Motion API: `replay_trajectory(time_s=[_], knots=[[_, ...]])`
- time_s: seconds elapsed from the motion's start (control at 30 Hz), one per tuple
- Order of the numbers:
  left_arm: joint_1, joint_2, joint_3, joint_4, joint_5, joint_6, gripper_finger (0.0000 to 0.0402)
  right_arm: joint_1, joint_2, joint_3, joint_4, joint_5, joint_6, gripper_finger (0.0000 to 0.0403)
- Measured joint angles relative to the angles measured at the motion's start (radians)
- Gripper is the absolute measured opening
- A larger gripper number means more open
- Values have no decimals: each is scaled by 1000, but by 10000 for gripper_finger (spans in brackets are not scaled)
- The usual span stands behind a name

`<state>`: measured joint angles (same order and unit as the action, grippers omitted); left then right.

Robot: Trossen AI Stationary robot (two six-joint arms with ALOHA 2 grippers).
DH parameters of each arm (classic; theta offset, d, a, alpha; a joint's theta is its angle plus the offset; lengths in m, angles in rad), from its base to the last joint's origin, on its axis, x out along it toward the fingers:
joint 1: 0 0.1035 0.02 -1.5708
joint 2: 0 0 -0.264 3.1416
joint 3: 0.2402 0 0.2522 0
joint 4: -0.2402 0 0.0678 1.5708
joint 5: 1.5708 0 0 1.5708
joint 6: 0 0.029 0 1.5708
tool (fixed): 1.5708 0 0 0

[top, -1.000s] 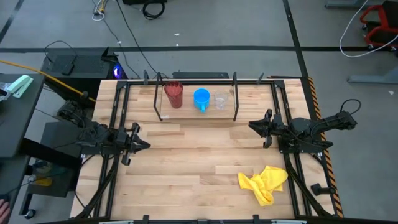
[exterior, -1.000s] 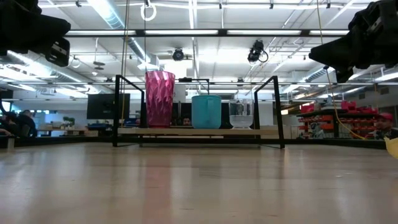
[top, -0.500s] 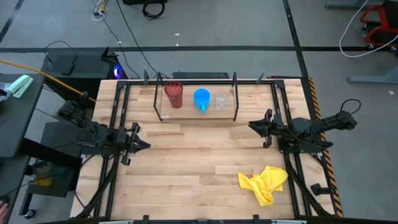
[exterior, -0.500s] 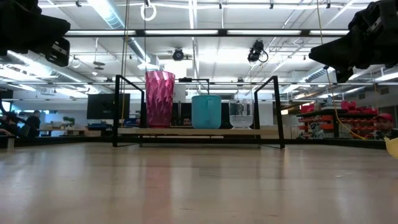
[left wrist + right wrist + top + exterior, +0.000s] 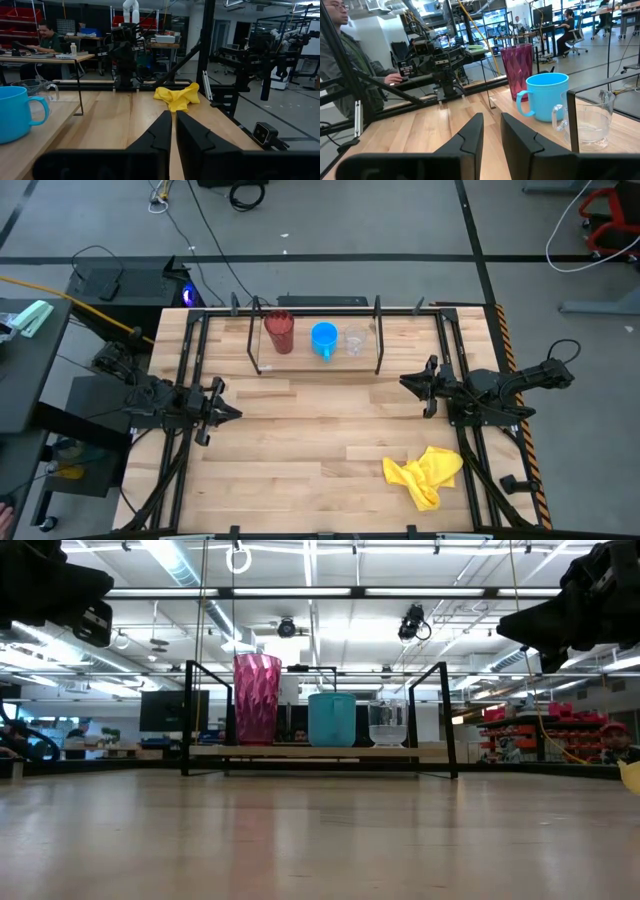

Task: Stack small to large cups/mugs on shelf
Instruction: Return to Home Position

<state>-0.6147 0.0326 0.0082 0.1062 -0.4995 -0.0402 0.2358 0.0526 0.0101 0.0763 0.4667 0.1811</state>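
Three cups stand upright in a row on the shelf (image 5: 320, 752) at the table's far side: the dark red tumbler (image 5: 279, 332) on the left, the blue cup (image 5: 323, 338) in the middle, the clear cup (image 5: 355, 340) on the right. Each rests on its base. My left gripper (image 5: 236, 414) hangs level above the table's left side, shut, with nothing between its fingers. My right gripper (image 5: 404, 383) hangs level above the right side, open and empty. Its wrist view looks toward the tumbler (image 5: 517, 70), the blue cup (image 5: 546, 96) and the clear cup (image 5: 592, 122).
A crumpled yellow cloth (image 5: 425, 473) lies near the table's front right corner. Black upright posts (image 5: 443, 718) stand at each end of the shelf. Bare wood lies between the two arms and the shelf. A person (image 5: 340, 60) stands beyond the table.
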Motion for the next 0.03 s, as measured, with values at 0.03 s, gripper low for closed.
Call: replay_trajectory(time_s=[0.03], knots=[[0,0,0,0,0,0,29,0,0,0,0,0,0,73]])
